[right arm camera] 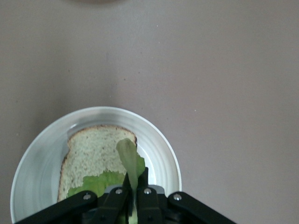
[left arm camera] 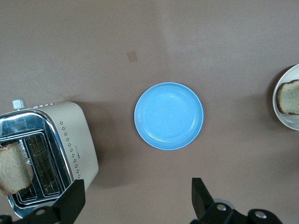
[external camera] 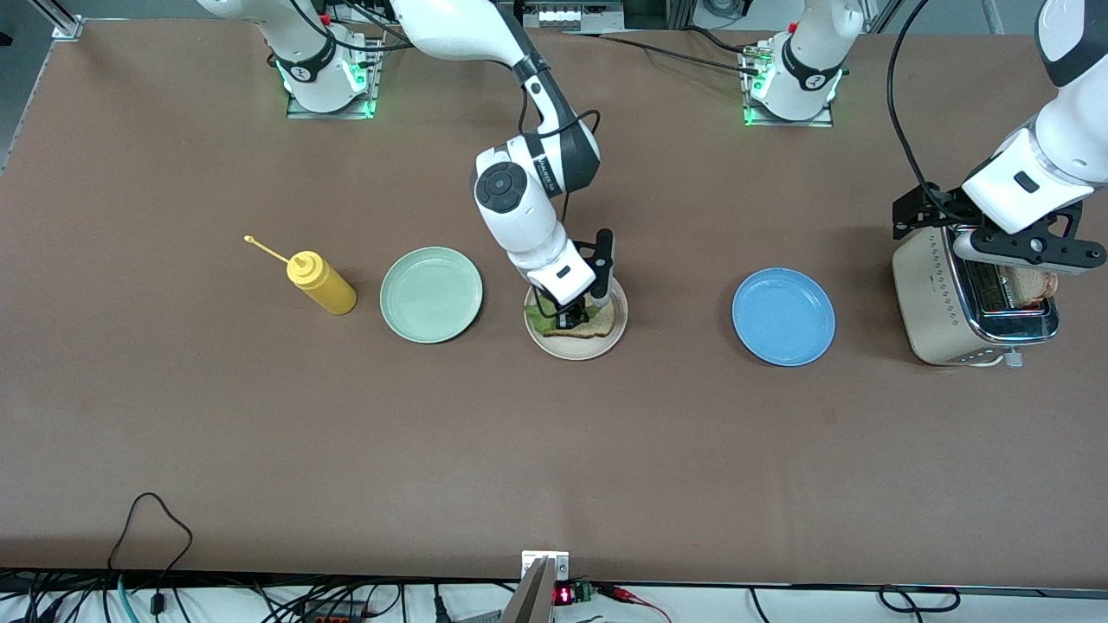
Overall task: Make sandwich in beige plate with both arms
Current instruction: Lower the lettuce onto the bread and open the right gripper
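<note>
Roughly midway: beige plate (external camera: 576, 349) at table centre holds bottom toast (right arm camera: 96, 156); right gripper (right arm camera: 133, 196) over it, clamped on lettuce (right arm camera: 128, 161), laying it. Left gripper (external camera: 1030, 251) over toaster (external camera: 939, 298) at left arm's end, spread high above second toast (left arm camera: 14, 168), unlifted

The right gripper (external camera: 573, 313) is low over the beige plate (external camera: 576, 348), its jaws at lettuce (external camera: 544, 322) on toast (external camera: 595, 324).

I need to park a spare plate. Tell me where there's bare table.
Bare table runs along the whole stretch nearer the camera than the plates. The blue plate and green plate hold nothing. It is crowded at the beige plate, under the right gripper.
</note>
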Controlling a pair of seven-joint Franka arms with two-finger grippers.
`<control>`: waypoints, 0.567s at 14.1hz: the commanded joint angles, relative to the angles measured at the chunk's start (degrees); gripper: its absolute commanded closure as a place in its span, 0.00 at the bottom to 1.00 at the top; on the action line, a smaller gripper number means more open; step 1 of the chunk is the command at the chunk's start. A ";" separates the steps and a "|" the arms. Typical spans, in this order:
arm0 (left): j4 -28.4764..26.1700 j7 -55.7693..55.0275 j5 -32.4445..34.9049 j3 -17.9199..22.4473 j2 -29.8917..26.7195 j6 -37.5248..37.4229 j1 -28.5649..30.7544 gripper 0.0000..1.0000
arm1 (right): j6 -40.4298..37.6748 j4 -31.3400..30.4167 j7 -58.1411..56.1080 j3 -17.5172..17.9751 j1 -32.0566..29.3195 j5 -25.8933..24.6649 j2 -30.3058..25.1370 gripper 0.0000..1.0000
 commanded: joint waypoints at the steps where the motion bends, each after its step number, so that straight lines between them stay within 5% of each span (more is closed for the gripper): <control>1: 1.40 -0.40 1.09 -0.22 0.35 -1.30 0.19 0.00 | 3.24 0.53 3.31 2.05 -0.20 0.66 0.68 0.98; 3: 1.40 -0.66 1.00 -0.22 0.35 -1.30 0.19 0.00 | 5.19 0.53 3.68 2.68 -0.20 0.40 0.69 0.76; 4: 1.40 -0.75 1.09 -0.22 0.35 -1.47 0.19 0.00 | 5.10 0.53 3.50 2.68 -0.20 0.57 0.51 0.30; 5: 1.40 -0.75 1.00 -0.22 0.35 -1.47 0.19 0.00 | 4.84 0.53 3.50 2.59 -0.20 0.75 0.16 0.00; 8: 1.40 -0.93 1.00 -0.22 0.35 -1.56 0.19 0.00 | -4.17 0.61 4.81 0.06 -0.99 0.49 -2.47 0.00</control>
